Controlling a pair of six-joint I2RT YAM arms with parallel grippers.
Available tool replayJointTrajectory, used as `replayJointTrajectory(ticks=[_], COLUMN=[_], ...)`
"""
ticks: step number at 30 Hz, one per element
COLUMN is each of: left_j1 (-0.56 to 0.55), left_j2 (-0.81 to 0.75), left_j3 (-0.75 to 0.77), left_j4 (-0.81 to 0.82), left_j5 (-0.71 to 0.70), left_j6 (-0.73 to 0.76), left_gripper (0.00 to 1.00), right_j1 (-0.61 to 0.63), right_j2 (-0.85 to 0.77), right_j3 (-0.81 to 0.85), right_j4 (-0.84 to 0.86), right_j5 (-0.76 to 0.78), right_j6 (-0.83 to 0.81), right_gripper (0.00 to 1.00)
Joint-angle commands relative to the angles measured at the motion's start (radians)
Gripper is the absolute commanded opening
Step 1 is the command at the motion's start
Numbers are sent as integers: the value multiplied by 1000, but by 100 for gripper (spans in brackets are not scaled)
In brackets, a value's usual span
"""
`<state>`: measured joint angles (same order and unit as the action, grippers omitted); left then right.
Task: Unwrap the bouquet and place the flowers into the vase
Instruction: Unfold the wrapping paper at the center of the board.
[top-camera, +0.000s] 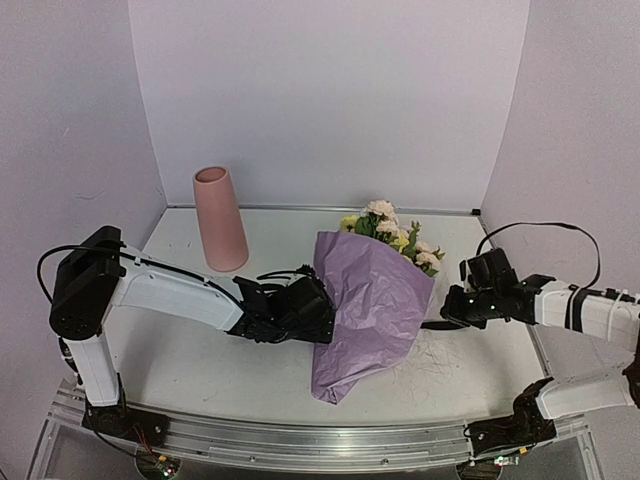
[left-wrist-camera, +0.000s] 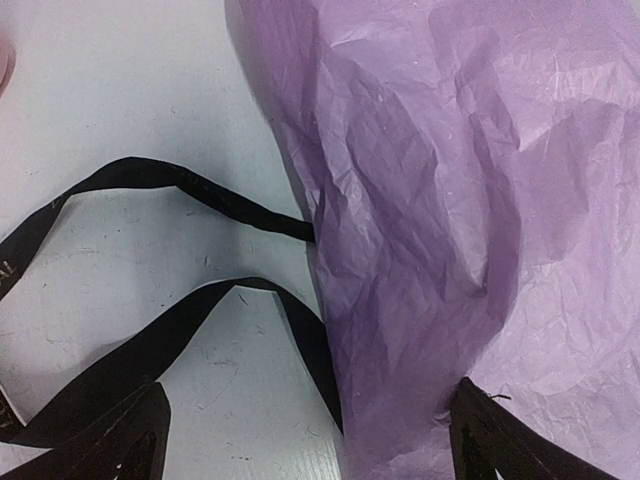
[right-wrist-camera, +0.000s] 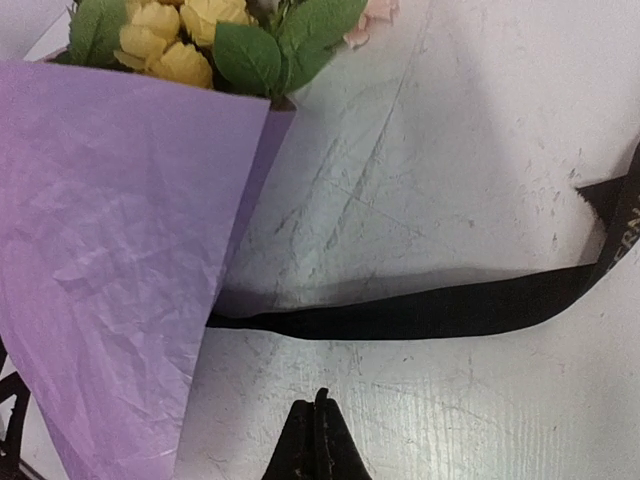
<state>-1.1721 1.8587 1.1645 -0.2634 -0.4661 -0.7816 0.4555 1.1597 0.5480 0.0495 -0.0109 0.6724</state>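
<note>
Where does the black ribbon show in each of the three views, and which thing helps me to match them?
Top external: black ribbon at centre right, just right of the lilac paper.
Left wrist: black ribbon loops at left, meeting the paper's edge.
Right wrist: black ribbon crosses the middle, from the paper rightward.
Shared landmark: the lilac paper.

Lilac crinkled-paper bouquet (top-camera: 370, 300) lies mid-way across the white table (top-camera: 200, 370), flower heads (top-camera: 390, 232) toward the back wall and cone tip toward the near edge. Tall pink cylindrical vase (top-camera: 220, 232) stands upright behind and left of it, apart. Black ribbon (right-wrist-camera: 430, 312) trails out from under the paper on both sides. Left gripper (top-camera: 322, 312) at its left flank, right gripper (top-camera: 448, 318) just right.
</note>
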Motion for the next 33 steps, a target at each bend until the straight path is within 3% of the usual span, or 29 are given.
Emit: replayJointTrajectory(ticks=[1, 8, 12, 20, 33], left_j1=[5, 5, 5, 8, 15], left_j2=[-41, -177, -302, -527, -882], left_j3=[37, 8, -17, -48, -143], left_j4=[-5, -8, -10, -30, -139], left_j5=[5, 21, 7, -49, -203], left_j6=[32, 29, 31, 56, 53], left_gripper=[98, 98, 98, 99, 99], right_j1=[-2, 2, 48, 298, 608], right_j2=[82, 132, 100, 219, 764], right_j3=[-34, -75, 7, 259, 679], right_j4=[75, 398, 437, 439, 401], right_j5=[-129, -455, -537, -505, -401], right_j6=[-14, 24, -13, -81, -84], right_gripper=[0, 0, 0, 0, 0])
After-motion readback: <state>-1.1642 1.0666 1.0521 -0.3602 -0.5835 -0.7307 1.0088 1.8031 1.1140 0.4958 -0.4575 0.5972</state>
